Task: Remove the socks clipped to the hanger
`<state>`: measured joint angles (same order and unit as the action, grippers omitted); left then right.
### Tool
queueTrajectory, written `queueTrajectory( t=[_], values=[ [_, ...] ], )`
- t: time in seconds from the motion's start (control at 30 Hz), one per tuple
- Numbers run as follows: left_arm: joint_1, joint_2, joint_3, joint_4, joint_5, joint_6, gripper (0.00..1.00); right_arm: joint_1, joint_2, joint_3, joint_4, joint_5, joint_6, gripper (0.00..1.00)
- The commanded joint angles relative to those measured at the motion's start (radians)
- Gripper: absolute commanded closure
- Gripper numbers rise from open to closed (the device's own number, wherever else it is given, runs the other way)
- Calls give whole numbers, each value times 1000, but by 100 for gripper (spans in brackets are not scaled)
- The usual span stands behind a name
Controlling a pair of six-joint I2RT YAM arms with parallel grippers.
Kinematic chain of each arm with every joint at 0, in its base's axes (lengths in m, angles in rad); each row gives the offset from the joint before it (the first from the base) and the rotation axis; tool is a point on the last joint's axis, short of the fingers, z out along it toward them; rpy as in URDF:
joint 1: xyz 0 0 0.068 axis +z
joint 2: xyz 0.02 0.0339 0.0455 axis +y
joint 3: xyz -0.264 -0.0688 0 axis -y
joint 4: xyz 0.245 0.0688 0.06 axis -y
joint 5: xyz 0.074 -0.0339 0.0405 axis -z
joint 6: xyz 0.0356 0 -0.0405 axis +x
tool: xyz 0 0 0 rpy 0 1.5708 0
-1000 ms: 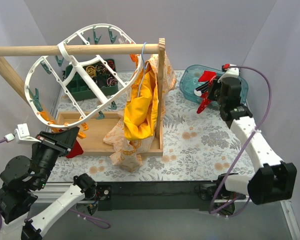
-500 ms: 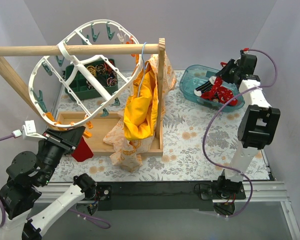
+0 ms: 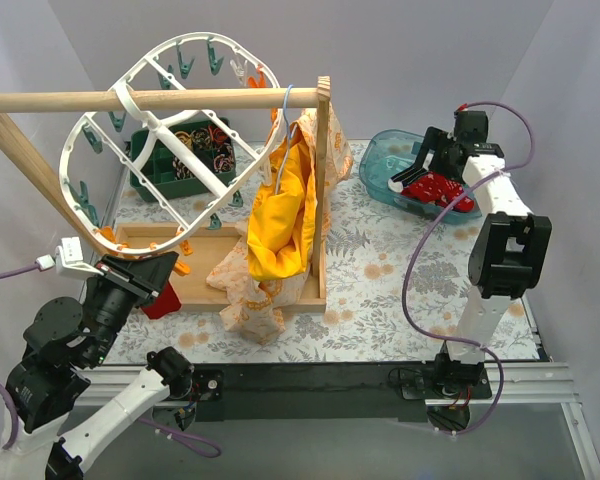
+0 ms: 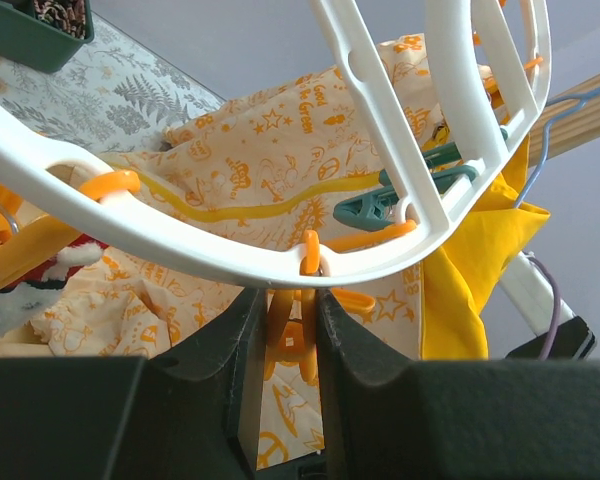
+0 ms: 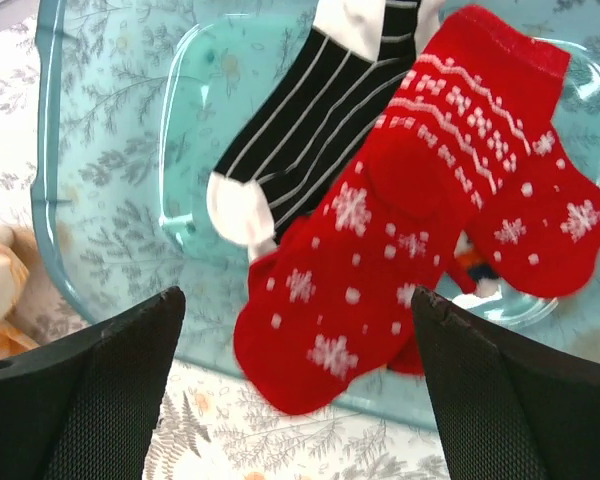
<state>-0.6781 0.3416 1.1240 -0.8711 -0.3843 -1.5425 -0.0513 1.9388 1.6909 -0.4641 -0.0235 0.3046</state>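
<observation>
The white oval hanger (image 3: 160, 130) hangs tilted from the wooden rod. Its lower rim (image 4: 180, 250) crosses the left wrist view. My left gripper (image 3: 158, 268) is shut on an orange peg (image 4: 292, 335) under that rim. A red sock (image 3: 163, 300) hangs just below it; whether it is clipped I cannot tell. My right gripper (image 5: 298, 300) stands wide open and holds nothing, above the teal tray (image 5: 100, 200). In the tray lie two red snowflake socks (image 5: 380, 260) and a black-and-white striped sock (image 5: 310, 130). From above, the right gripper (image 3: 420, 168) is over the middle of the tray.
A wooden rack with a rod (image 3: 210, 98) and an upright post (image 3: 323, 190) stands at the middle left. A yellow garment (image 3: 280, 215) and pale orange-patterned cloth (image 3: 250, 290) hang beside the post. A green bin (image 3: 185, 160) sits behind; the rack's wooden base (image 3: 220, 270) lies below.
My right gripper has opened and let go of a red sock, which now lies in the teal tray. The hanger has tilted further up at the back. The left gripper keeps its hold.
</observation>
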Motion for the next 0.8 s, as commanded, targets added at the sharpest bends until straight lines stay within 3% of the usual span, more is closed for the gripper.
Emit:
queueTrajectory(
  t=[0.0,0.2,0.33,0.5,0.7,0.77],
  values=[
    [-3,13,-4,-15,31,-7,100,50,-155,-62,-27,169,-64,2],
    [-3,-1,-7,-20,30,-16,100,178,-294,-148,-48,250,-96,2],
    [-3,-1,-7,-16,39,-11,100,333,-372,-132,-103,383,-128,2],
    [-3,0,-4,-5,39,-1,100,430,-518,-114,-130,494,-124,2],
    [-3,-7,-12,-2,47,-1,100,507,-734,-123,-39,409,-131,2],
    [-3,-10,-10,-2,45,1,100,508,-838,-173,23,248,-142,2]
  ],
)
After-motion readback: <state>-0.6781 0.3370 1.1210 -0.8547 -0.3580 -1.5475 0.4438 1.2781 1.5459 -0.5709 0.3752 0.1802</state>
